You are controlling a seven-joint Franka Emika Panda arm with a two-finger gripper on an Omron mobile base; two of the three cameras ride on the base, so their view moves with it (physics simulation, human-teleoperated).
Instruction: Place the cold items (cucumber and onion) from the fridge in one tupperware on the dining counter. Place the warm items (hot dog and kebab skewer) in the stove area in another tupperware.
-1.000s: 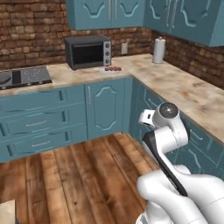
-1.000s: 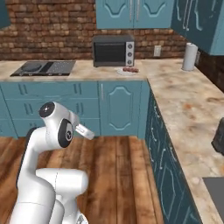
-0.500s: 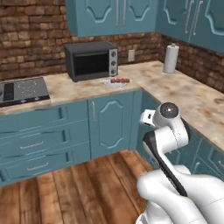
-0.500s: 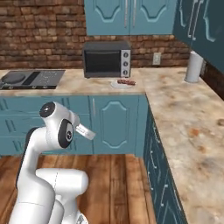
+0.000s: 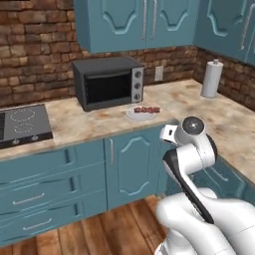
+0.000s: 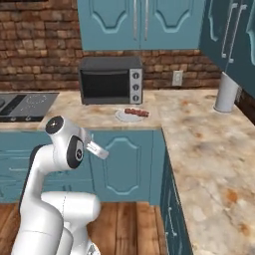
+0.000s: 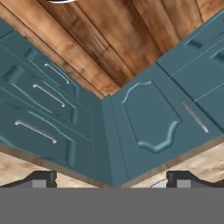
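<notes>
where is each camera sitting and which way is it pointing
Left base view: behind the arm on its left, facing the corner counter, microwave, cooktop; the white arm rises lower right.
Right base view: behind on the right, same corner; the arm rises lower left.
Hand view: on the hand, fingertips wide apart, looking at teal cabinet doors and wood floor.
Both base views share the microwave, the plate of skewers and the paper towel roll.

you'll find no readable text, labels, brands or numbers here; the microwave [image 5: 108, 82] knobs may carry markings, but they're too blurred to tell.
</notes>
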